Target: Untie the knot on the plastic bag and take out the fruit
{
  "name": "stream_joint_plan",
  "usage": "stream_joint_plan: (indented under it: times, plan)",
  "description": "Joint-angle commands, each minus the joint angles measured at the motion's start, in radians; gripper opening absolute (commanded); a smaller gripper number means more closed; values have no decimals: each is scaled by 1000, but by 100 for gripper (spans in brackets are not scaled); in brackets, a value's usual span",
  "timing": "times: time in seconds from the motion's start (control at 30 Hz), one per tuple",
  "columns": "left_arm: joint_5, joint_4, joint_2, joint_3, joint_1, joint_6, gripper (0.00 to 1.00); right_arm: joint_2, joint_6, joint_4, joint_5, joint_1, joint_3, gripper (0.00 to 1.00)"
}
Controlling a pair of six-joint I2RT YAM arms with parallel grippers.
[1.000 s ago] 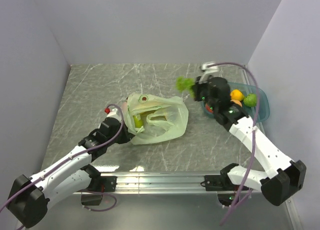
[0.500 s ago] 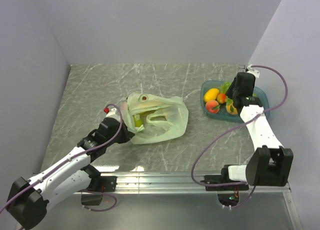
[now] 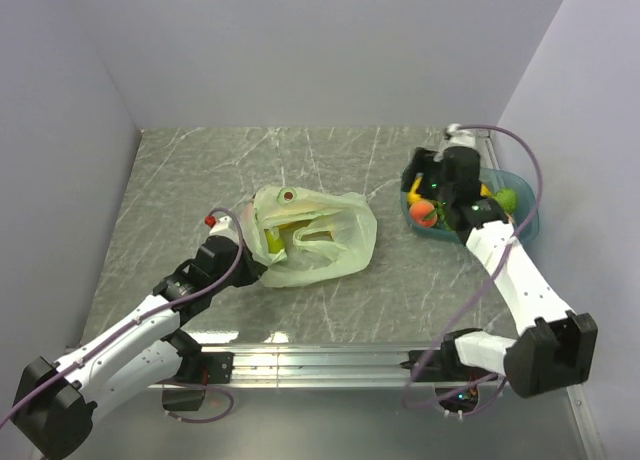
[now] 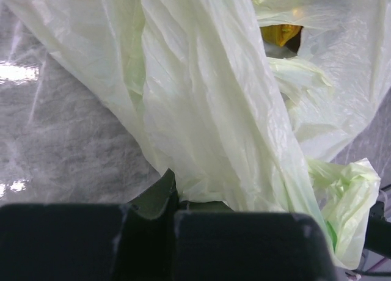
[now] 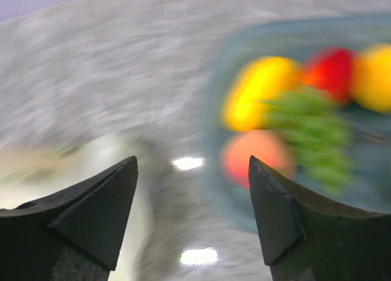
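pretty sure we're in the take-the-fruit-out part now. i can't spot a tied knot from above, and the bag (image 3: 335, 245) lies mouth-open a bit left of the middle of the worktop (image 3: 180, 180). the left jaws are clamped on a fold of plastic at the bag's near-left rim (that wrist cam is basically all crinkly green film), so that arm looks like it's pinning the bag so the mouth gapes. the right jaws are spread wide with nothing between them, hovering over the left end of the tray (image 3: 528, 223) by the worktop's right edge. the grapes (image 5: 311, 125) lie in the tray with a mango (image 5: 259, 91), a peach (image 5: 256, 157) and an apple (image 5: 330, 73), though that view is badly smeared.

next move, i'd guess: the right arm (image 3: 510, 270) swings across and goes in through the mouth for the banana (image 3: 272, 242), showing yellow just inside the left side. that calls for a low slanted approach, closing on fruit and not film. something round sits at the bag's far rim, can't tell what.

in the way: a loose handle loop (image 3: 318, 237) is draped across the opening and would be easy to snag. the thin bag could also slide or lift if the left grip slips.
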State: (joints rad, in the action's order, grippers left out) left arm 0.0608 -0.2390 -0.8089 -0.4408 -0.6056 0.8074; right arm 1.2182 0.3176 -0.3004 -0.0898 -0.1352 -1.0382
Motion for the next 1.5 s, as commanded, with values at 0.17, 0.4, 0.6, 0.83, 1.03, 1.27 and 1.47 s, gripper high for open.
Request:
stream_joint_plan:
  times: [0.17,0.4,0.6,0.83,1.03,1.27,1.47]
  plan:
    - [97,-32,19,-13,-3,55,1,-13,-78,181,263,-434,-5,77]
    - [126,-66,36,-33,-3,91,1,187,18,404,355,-644,24,85]
    - [120,-71,34,-56,-5,105,1,362,98,595,332,-710,38,90]
    - [126,-98,13,-104,-5,111,1,538,141,701,283,-722,15,92]
    - [126,-120,8,-125,-5,105,1,632,141,721,297,-724,-29,92]
    - [93,-112,4,-115,-5,110,1,730,150,744,318,-730,-109,92]
    - [83,-103,-4,-105,-3,116,1,805,172,730,299,-733,-158,87]
